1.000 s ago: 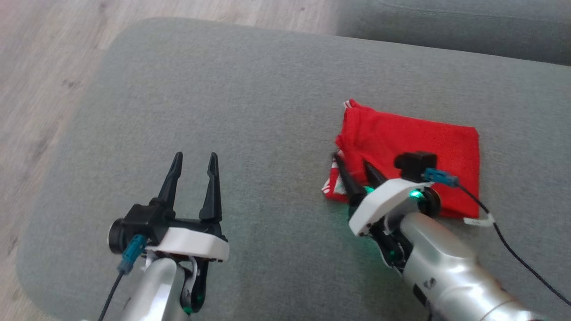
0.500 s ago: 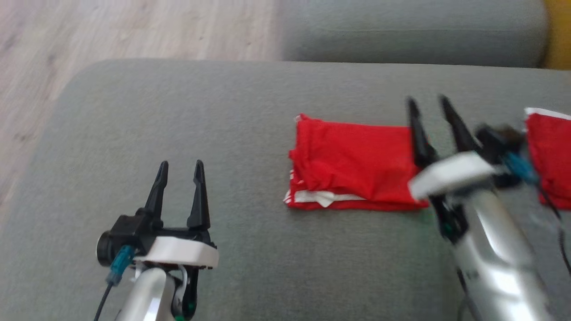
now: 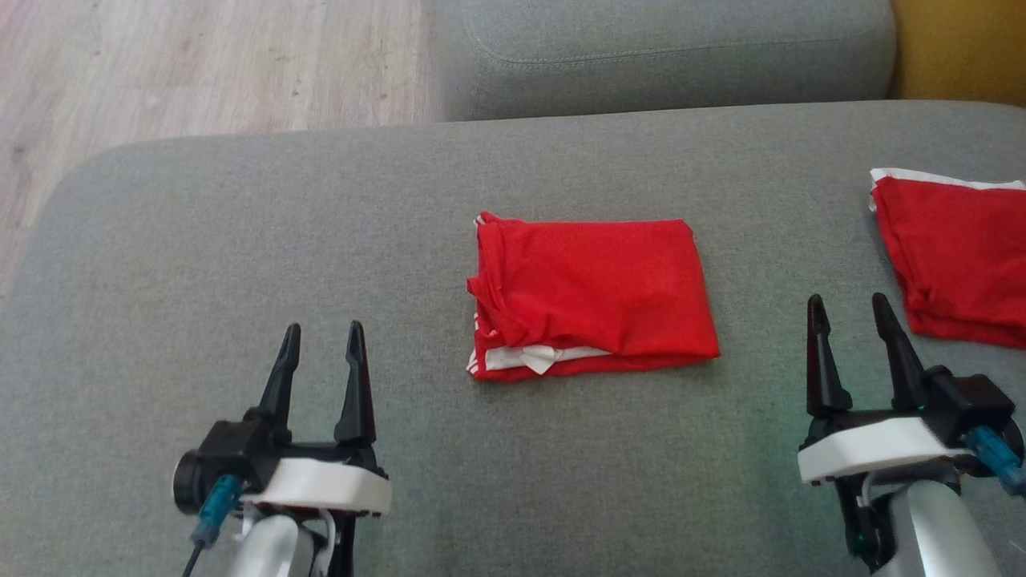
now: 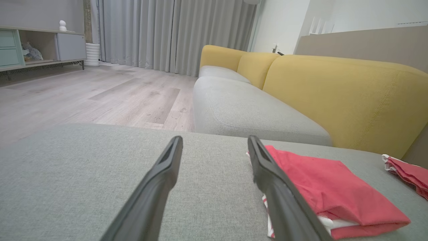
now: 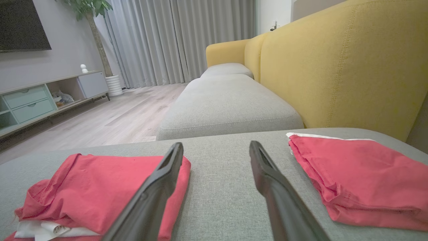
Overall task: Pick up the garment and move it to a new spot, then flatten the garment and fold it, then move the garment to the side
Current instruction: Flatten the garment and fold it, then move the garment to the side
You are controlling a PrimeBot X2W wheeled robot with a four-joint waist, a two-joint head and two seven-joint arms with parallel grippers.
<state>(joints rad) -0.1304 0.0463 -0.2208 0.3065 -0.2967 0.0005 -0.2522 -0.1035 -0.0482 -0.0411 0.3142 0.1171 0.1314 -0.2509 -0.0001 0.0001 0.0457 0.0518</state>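
Jaws on both our grippers stand apart and hold nothing. Our left gripper (image 3: 324, 326) sits at the lower left of the head view and our right gripper (image 3: 847, 298) at the lower right, both over the grey cushion (image 3: 240, 240) and pointing up the frame. We see the garment (image 3: 593, 292), red with white trim, folded into a rectangle at the centre of the frame. It lies flat on the cushion, between the two grippers and apart from both. A second red cloth (image 3: 954, 248) lies at the right edge, near our right gripper but not touching it. Along the top are a wood floor (image 3: 200, 64) and a grey seat (image 3: 665, 48).
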